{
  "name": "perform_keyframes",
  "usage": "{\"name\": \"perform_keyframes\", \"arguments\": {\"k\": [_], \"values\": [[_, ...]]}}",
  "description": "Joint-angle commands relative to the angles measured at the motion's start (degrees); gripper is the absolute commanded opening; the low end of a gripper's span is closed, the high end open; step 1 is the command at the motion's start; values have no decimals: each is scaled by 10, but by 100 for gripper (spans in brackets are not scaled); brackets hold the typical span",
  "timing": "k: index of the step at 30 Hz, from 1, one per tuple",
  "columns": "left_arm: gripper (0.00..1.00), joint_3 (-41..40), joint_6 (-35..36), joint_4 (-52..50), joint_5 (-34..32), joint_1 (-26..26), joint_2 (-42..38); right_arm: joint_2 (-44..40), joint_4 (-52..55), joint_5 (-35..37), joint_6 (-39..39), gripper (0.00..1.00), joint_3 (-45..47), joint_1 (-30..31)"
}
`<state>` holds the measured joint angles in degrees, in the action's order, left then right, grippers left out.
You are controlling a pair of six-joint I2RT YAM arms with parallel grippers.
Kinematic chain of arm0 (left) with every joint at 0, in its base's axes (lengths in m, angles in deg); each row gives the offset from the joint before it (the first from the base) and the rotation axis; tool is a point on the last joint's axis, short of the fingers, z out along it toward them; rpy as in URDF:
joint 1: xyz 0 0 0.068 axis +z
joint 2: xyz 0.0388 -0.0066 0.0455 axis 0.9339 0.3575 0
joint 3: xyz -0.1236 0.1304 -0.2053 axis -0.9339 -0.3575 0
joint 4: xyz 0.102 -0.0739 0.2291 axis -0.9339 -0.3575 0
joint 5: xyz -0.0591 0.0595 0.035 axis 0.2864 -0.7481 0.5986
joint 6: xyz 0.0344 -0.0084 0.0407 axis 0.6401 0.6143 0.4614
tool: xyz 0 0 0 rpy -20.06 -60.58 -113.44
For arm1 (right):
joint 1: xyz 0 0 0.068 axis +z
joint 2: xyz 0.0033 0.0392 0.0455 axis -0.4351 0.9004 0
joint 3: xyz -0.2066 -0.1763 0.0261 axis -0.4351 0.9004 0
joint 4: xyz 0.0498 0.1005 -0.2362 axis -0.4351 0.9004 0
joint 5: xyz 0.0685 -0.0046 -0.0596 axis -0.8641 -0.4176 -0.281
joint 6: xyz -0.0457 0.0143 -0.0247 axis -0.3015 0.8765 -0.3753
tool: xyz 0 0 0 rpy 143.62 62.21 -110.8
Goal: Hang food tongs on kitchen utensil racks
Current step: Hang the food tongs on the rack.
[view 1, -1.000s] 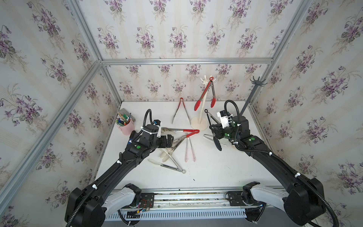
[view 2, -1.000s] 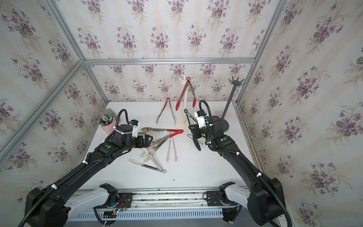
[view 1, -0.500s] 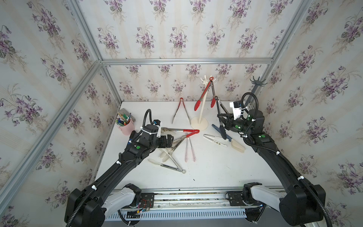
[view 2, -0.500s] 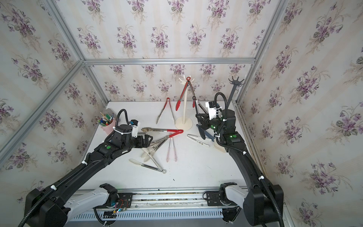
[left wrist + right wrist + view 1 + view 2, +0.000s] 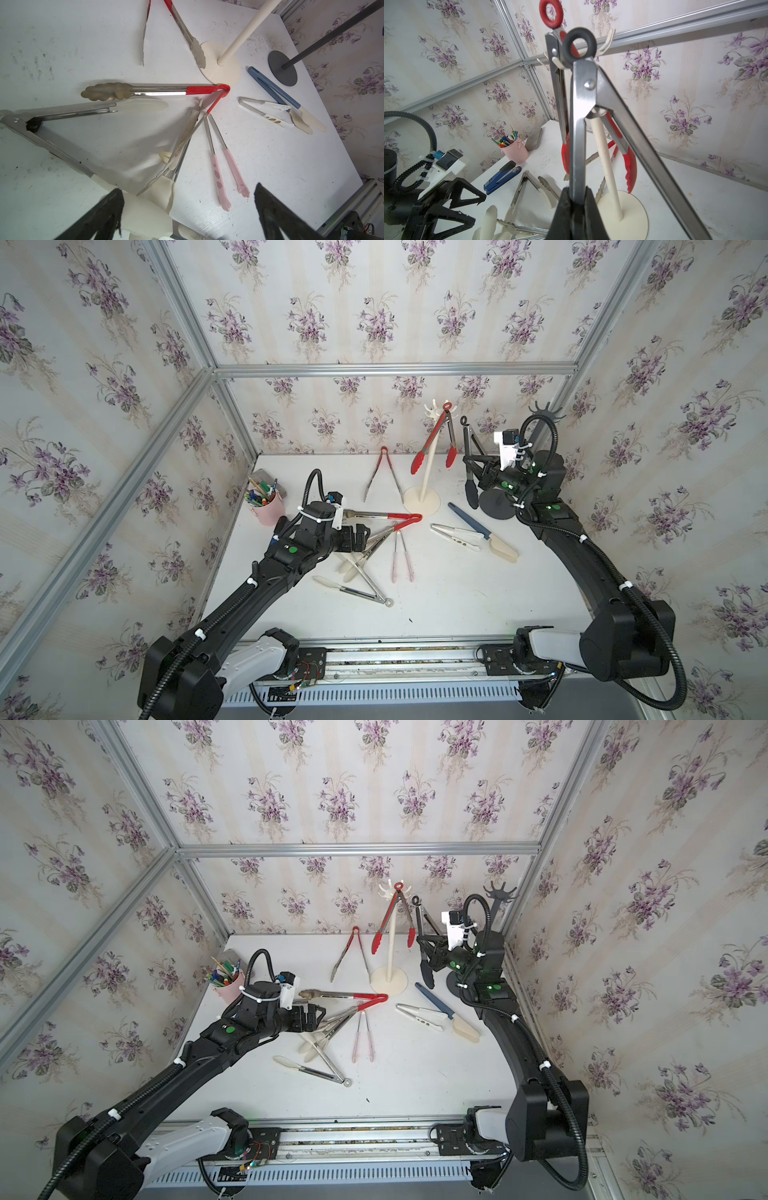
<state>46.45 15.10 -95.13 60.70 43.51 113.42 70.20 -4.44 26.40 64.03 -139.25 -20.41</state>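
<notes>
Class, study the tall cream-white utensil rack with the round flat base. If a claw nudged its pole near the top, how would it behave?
The tall cream-white utensil rack would probably tip before sliding: thin pole, small round flat base. The red-tipped steel tongs hanging from its crown likely raise its balance point and would swing.

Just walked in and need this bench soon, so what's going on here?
The robot is hanging tongs on two racks. The right gripper is shut on one arm of the black tongs and holds them up beside the cream rack, with the dark rack on their other side. Their ring is on no hook yet. Red tongs already hang from the cream rack. The left gripper is open above the loose tongs lying on the table.
</notes>
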Motion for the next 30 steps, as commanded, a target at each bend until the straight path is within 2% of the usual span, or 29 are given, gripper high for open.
{"name": "perform_keyframes", "arguments": {"k": [1, 14, 30], "values": [[99, 6, 5, 7, 5, 1, 1, 20, -37, -25, 5, 0, -23, -5], [99, 11, 10, 8, 15, 1, 6, 72, -24, -60, 10, 0, -68, -12], [99, 6, 12, 7, 14, 1, 0, 87, -12, -83, 5, 0, -64, -12]]}}
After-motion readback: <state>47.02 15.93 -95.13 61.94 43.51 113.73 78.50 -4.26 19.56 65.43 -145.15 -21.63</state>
